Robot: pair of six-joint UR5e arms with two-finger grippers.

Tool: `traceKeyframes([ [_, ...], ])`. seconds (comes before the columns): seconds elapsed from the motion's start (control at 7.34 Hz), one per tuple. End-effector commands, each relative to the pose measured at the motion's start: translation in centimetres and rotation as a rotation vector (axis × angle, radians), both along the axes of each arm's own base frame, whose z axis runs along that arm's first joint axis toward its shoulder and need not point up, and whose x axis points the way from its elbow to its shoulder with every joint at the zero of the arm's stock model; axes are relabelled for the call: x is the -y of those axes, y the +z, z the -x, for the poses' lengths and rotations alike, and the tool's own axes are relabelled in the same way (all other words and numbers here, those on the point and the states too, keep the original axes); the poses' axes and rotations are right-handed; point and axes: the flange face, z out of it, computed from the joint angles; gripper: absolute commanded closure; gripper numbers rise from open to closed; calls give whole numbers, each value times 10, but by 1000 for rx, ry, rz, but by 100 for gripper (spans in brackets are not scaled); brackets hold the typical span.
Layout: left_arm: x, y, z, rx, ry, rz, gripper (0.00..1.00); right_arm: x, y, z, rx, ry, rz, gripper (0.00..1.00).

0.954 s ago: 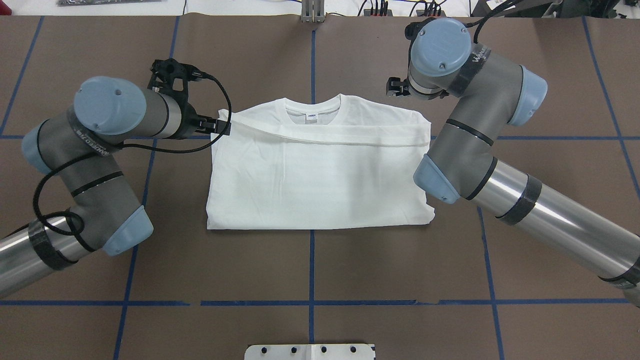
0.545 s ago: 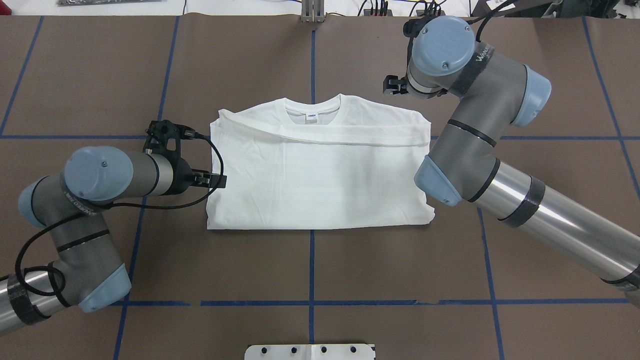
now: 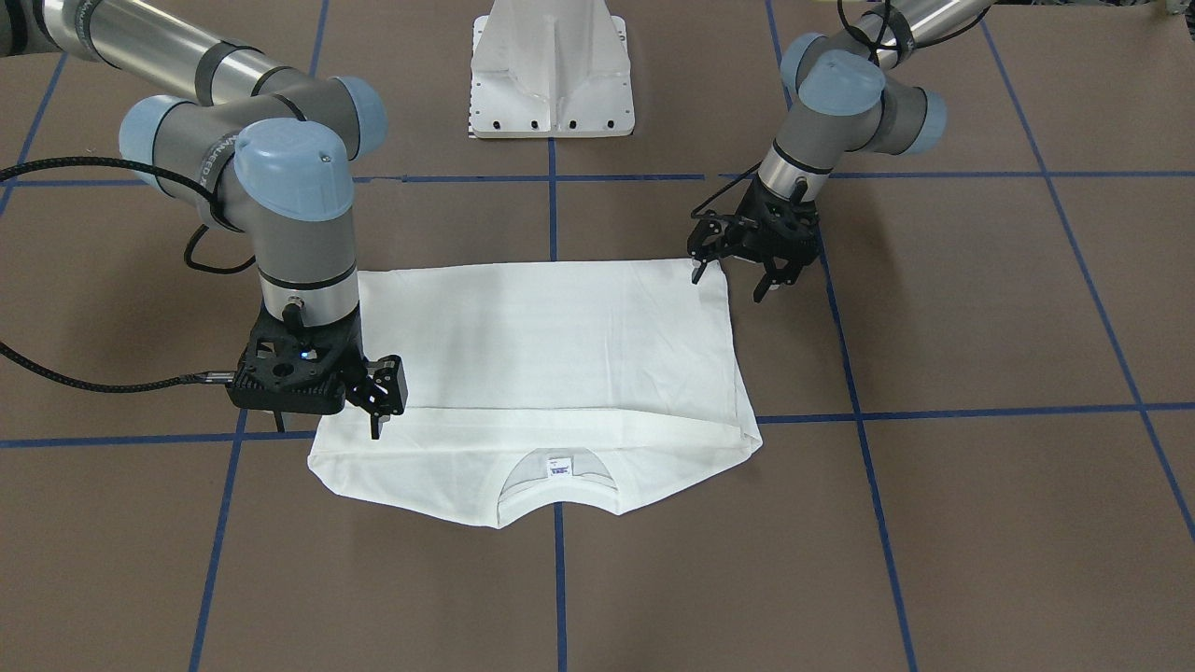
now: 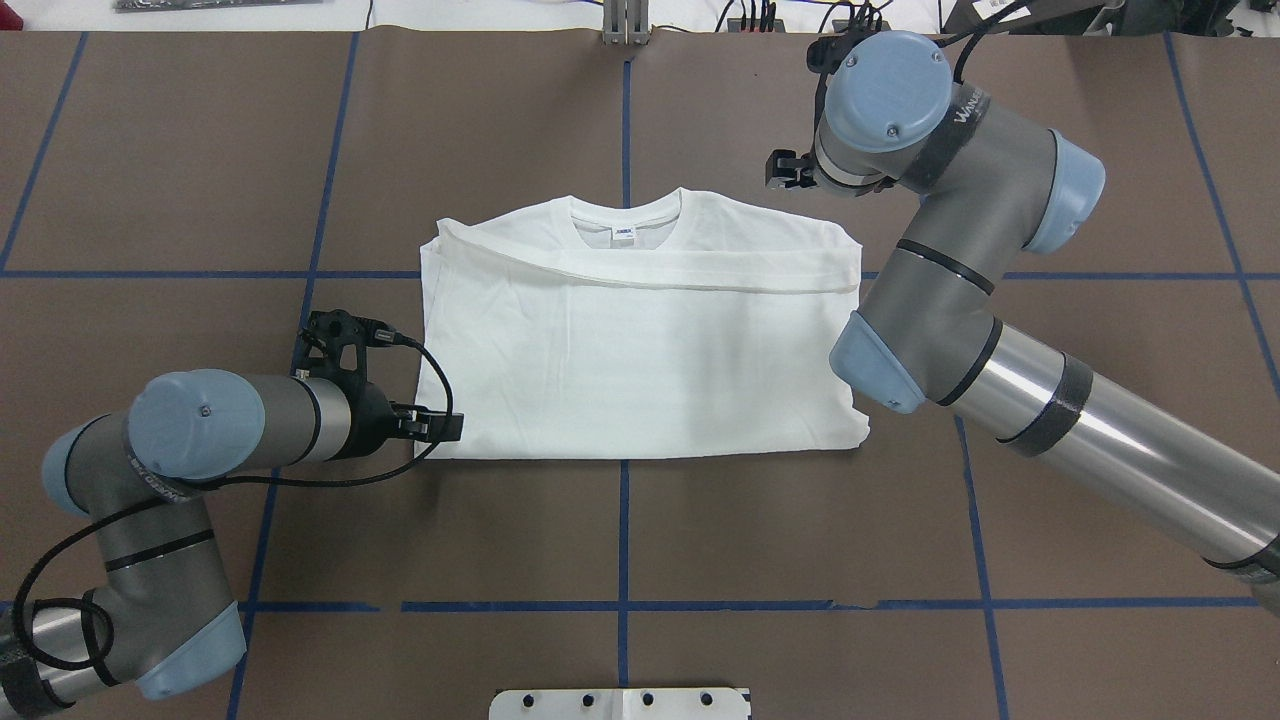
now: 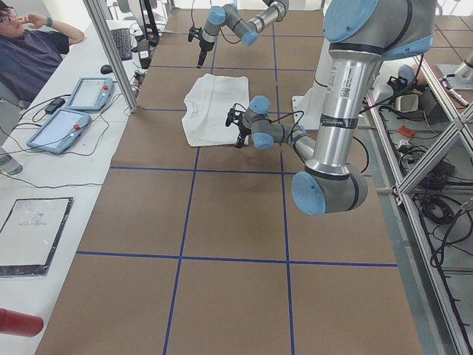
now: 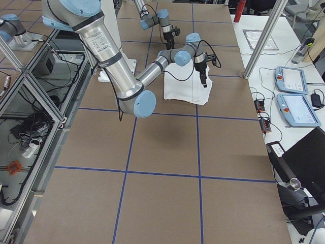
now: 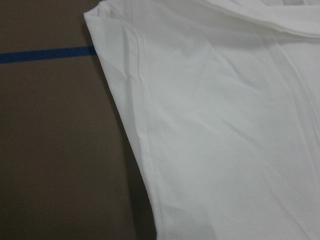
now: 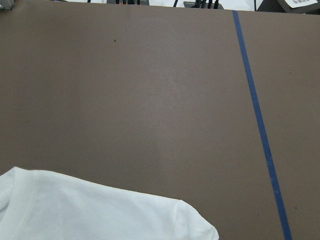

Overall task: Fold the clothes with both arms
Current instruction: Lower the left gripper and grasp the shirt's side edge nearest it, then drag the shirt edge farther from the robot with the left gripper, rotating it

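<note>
The white shirt (image 4: 640, 360) lies flat in the middle of the table as a rough rectangle. Its sleeves are folded in across the chest, and the neck label (image 4: 623, 234) faces up on the far side. My left gripper (image 4: 450, 428) is low at the shirt's near-left hem corner. In the front view the left gripper (image 3: 730, 280) is open with its fingers spread beside the cloth (image 3: 551, 345) and nothing held. My right gripper (image 4: 783, 170) hovers by the far-right shoulder. There the right gripper (image 3: 381, 415) looks open and empty. The left wrist view shows the shirt's side edge (image 7: 225, 125).
The white pedestal (image 3: 551, 65) stands at the robot's edge of the table. Blue tape lines (image 4: 623, 530) grid the brown surface. A person (image 5: 29, 52) sits by a side table with tablets (image 5: 89, 92). The same tablets (image 6: 294, 79) show in the right view.
My left arm swept from the shirt's far-left shoulder corner back along its left edge to the near hem corner. The right arm barely shifted. The shirt stayed put.
</note>
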Motion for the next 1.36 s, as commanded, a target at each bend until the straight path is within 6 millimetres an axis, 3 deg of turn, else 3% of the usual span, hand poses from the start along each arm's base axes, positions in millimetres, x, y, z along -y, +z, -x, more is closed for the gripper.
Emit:
traceKeyframes([
  [0.0,-9,-3,-7,-12,7,21,83,0,0,0,1,1,1,0],
  [0.14,-9,-3,-7,-12,7,21,100,0,2,0,-2,0,2,0],
  [0.41,-13,-16,2,-37,6,9,100,0,2,0,-1,0,1,0],
  [0.55,-21,-7,23,-21,15,7,100,0,1,0,0,0,0,0],
  [0.68,-15,8,42,16,9,-20,100,0,1,0,0,0,0,0],
  [0.82,24,23,69,88,-18,-105,100,-1,1,1,1,-3,1,0],
  [0.95,77,49,103,191,-62,-167,100,-1,2,1,0,-2,2,0],
  [1.09,140,54,128,257,-115,-219,100,-1,0,2,4,-1,2,0],
  [1.23,215,52,127,318,-150,-242,100,-3,0,4,6,0,3,0],
])
